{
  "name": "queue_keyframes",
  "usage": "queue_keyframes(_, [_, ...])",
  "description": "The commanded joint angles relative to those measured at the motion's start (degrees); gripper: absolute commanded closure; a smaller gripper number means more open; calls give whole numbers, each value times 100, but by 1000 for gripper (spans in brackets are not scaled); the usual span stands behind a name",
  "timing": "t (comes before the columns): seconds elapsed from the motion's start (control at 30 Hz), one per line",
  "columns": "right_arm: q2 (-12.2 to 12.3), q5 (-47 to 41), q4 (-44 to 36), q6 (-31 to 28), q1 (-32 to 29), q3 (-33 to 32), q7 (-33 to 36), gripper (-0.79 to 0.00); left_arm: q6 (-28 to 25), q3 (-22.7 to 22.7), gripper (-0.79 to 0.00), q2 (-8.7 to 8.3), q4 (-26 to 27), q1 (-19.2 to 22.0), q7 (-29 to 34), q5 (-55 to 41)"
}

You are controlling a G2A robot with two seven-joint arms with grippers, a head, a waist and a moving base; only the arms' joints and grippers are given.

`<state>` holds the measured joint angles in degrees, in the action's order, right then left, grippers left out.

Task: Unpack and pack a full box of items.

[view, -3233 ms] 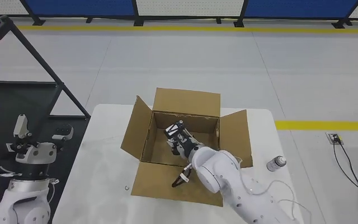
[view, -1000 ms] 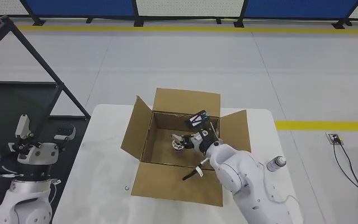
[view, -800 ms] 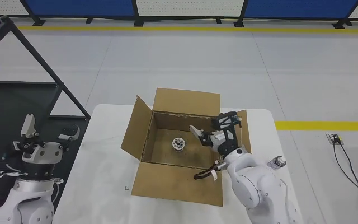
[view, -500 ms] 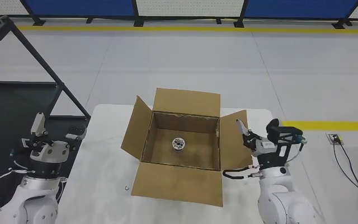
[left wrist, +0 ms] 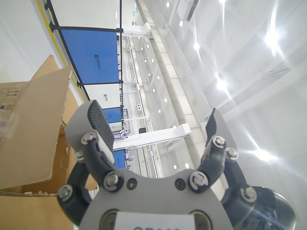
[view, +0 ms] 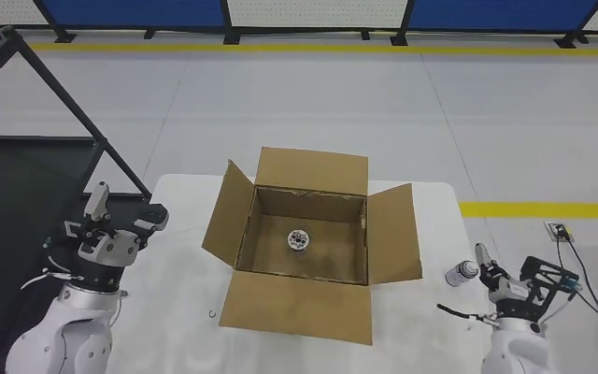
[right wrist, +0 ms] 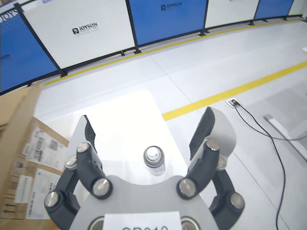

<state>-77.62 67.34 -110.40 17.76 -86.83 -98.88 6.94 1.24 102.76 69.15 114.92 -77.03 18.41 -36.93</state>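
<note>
Two robot hands flank an open cardboard box (view: pixel 304 280) on the white bench (view: pixel 177 280), its flaps (view: pixel 392 234) folded outward. Left hand (left wrist: pixel 156 116), off the box's left side near the bench edge, is tilted up, fingers spread wide & holding nothing. Right hand (right wrist: pixel 147 120), well to the box's right, is likewise wide & empty, w/ a small capped bottle (view: pixel 461 273) standing upright btwn it and the box. One small round item (view: pixel 297 241) lies on the box floor, approx. centre.
</note>
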Motion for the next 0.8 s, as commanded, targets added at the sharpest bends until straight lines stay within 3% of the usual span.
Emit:
queue_keyframes(0.0, [16,-42,377,-160,83,-72,185,-785,20,-40,-785,-2,10,23,-9,37])
queue_keyframes(0.23, [85,-265,1397,-1075,466,-140,661,-785,93,-123,-785,-10,46,77,-28,141])
queue_keyframes(0.5, [125,-333,2109,-1417,897,-82,820,-785,115,-159,-785,-16,79,67,-59,202])
queue_keyframes(0.53, [131,-331,2180,-1462,952,-70,852,-723,117,-159,-785,-17,87,63,-64,205])
queue_keyframes(0.57, [136,-337,2241,-1488,999,-61,869,-582,117,-156,-785,-17,91,58,-76,201])
queue_keyframes(0.63, [145,-327,2322,-1531,1061,-51,873,-215,113,-146,-785,-19,102,49,-95,211])
queue_keyframes(0.67, [148,-335,2345,-1560,1078,-38,868,-83,114,-142,-785,-19,108,44,-105,209])
queue_keyframes(0.7, [150,-339,2360,-1574,1088,-32,854,0,115,-140,-785,-19,112,40,-107,207])
queue_keyframes(0.77, [153,-342,2343,-1586,1088,-8,829,0,113,-135,-785,-20,115,34,-123,199])
